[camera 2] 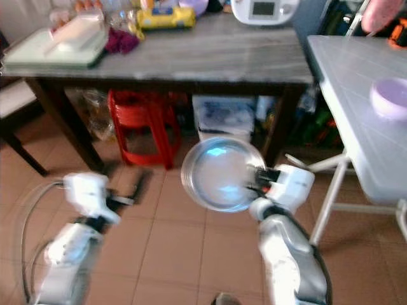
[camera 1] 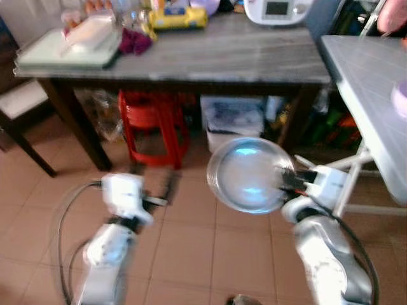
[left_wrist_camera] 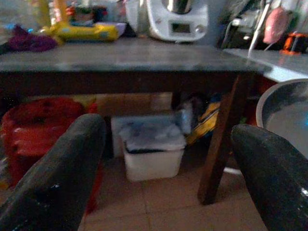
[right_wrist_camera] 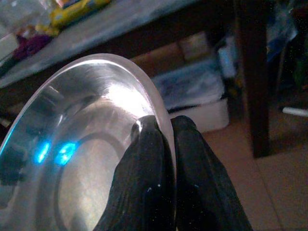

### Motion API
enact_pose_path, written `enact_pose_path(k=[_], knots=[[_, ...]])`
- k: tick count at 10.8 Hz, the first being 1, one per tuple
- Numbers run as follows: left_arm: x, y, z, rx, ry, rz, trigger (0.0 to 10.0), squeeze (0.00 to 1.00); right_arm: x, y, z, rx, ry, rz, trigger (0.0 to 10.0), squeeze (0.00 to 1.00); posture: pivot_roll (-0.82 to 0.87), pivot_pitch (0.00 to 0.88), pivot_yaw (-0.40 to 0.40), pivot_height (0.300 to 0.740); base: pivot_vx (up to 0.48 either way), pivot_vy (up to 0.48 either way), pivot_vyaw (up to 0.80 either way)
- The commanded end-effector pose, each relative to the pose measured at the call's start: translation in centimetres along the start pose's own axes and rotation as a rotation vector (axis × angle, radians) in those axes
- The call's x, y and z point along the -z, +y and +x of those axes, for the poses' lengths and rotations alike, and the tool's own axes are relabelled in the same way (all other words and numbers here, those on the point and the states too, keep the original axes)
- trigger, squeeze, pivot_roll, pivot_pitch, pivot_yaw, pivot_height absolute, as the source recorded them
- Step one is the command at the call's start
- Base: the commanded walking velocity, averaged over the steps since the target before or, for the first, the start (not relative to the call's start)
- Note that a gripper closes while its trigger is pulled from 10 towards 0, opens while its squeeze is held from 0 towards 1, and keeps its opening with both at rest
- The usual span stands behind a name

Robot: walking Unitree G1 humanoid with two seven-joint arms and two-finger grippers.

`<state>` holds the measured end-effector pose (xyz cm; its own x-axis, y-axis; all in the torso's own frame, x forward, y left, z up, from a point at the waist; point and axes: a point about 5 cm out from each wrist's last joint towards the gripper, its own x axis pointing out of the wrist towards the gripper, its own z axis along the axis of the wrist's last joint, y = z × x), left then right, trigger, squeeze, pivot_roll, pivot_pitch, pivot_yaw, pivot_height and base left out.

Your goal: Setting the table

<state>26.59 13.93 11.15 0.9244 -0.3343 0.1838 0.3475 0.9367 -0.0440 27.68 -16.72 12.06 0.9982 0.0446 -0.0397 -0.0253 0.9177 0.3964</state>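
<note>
Plate [camera 1: 248,175] is mid-carry, right fingers [right_wrist_camera: 159,178] clamped on its rim, out over the floor; left fingers [left_wrist_camera: 53,187] apart, empty; next it probably needs turning to the dark table.

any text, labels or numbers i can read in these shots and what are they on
None can be read.
Yellow packet on the dark table: print too blurred.
White appliance: its display shows no legible figures.
Steel plate held by the right end effector: only reflections, no marking.
</note>
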Motion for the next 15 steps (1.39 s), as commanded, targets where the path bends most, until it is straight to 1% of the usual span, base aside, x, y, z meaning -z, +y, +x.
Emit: enact_pose_path(k=[1, 3, 5, 10, 11, 12, 13, 15], knots=[[-0.3, 0.9, -0.4, -0.022, -0.003, 0.022, 10.0, 0.0, -0.3, 1.1, 0.1, -0.034, -0.023, 0.009, 10.0, 0.0, -0.06, 0.138, 0.039, 0.74, 0.48, 0.0, 0.0], [-0.3, 0.8, -0.3, -0.016, -0.002, 0.022, 10.0, 0.0, -0.3, 1.0, 0.2, -0.031, -0.027, 0.004, 10.0, 0.0, -0.06, 0.138, 0.04, 0.74, 0.48, 0.0, 0.0], [-0.3, 0.6, -0.2, -0.005, -0.004, 0.021, 10.0, 0.0, -0.4, 0.9, 0.2, -0.023, -0.029, 0.003, 10.0, 0.0, -0.06, 0.138, 0.04, 0.74, 0.48, 0.0, 0.46], [-0.2, 0.2, -0.1, 0.012, -0.008, 0.023, 10.0, 0.0, -0.6, 0.6, 0.4, -0.003, -0.042, -0.008, 10.0, 0.0, -0.06, 0.132, 0.032, 0.74, 0.48, 0.0, 0.0], [-0.3, 0.2, -0.1, 0.012, -0.01, 0.023, 10.0, 0.0, -1.0, 1.0, 0.5, -0.023, -0.063, -0.038, 10.0, 0.0, -0.06, 0.13, 0.034, 0.74, 0.48, 0.0, 0.0], [-0.7, 0.1, 0.1, 0.018, -0.023, 0.025, 10.0, 0.0, -1.8, 1.8, 0.6, -0.053, -0.102, -0.067, 10.0, 0.0, -0.06, 0.13, 0.034, 0.74, 0.48, 0.0, 0.0], [-1.1, 0.0, 0.2, 0.023, -0.036, 0.027, 10.0, 0.0, -2.3, 2.1, 0.6, -0.064, -0.121, -0.078, 10.0, 0.0, -0.06, 0.129, 0.035, 0.74, 0.48, 0.0, 0.0], [-1.3, -0.2, 0.5, 0.029, -0.043, 0.026, 10.0, 0.0, -2.7, 2.1, 0.6, -0.059, -0.133, -0.069, 10.0, 0.0, -0.06, 0.131, 0.037, 0.74, 0.414, 0.0, 0.0]])
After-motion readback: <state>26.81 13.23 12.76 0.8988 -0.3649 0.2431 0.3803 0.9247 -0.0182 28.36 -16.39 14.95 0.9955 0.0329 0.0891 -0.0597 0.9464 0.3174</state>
